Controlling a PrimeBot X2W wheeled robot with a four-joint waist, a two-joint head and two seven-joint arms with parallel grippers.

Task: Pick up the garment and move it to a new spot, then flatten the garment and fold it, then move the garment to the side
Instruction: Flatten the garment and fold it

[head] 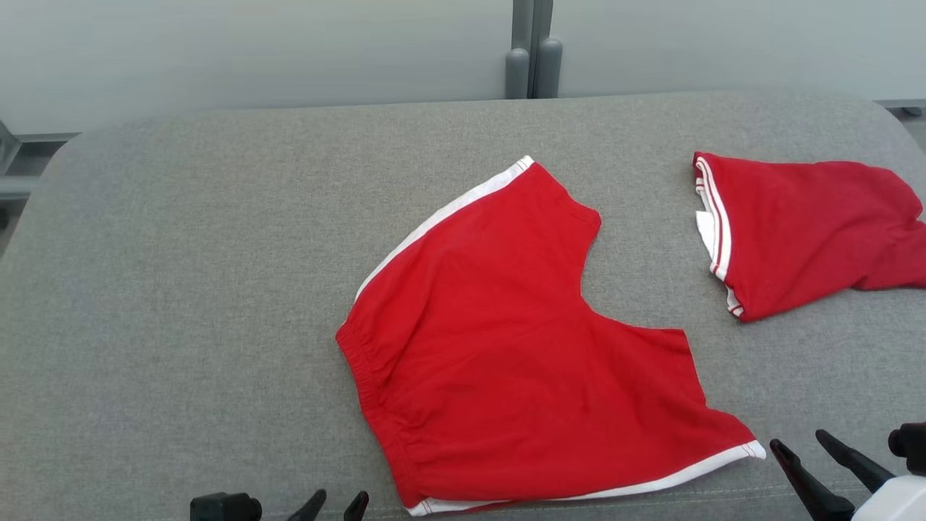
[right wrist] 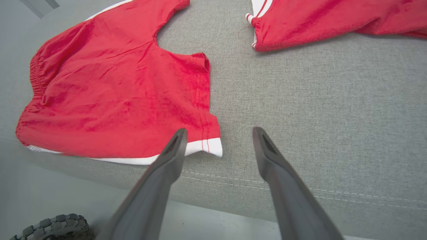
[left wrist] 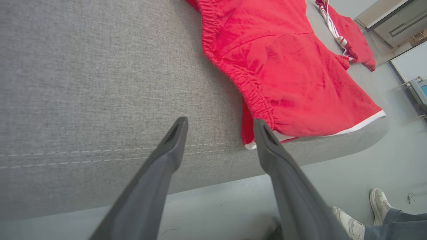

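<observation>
The garment point(head: 506, 340) is a pair of red shorts with white side trim and an elastic waistband, spread flat near the front middle of the grey cushioned table point(head: 181, 253). The shorts point(left wrist: 283, 66) run along the upper right of the left wrist view, and the same shorts point(right wrist: 116, 96) lie at the left of the right wrist view. My left gripper point(head: 338, 504) sits open at the bottom edge, just left of the waistband corner. My right gripper point(head: 799, 445) is open just right of the white-hemmed leg corner point(right wrist: 210, 146). Both are empty.
A second red garment point(head: 810, 224) with white stripes lies bunched at the table's right edge. The table's stitched front edge point(right wrist: 300, 190) is right under my fingers. A person's white shoes point(left wrist: 363, 213) stand on the floor by the front. A wheel point(right wrist: 53, 226) shows below.
</observation>
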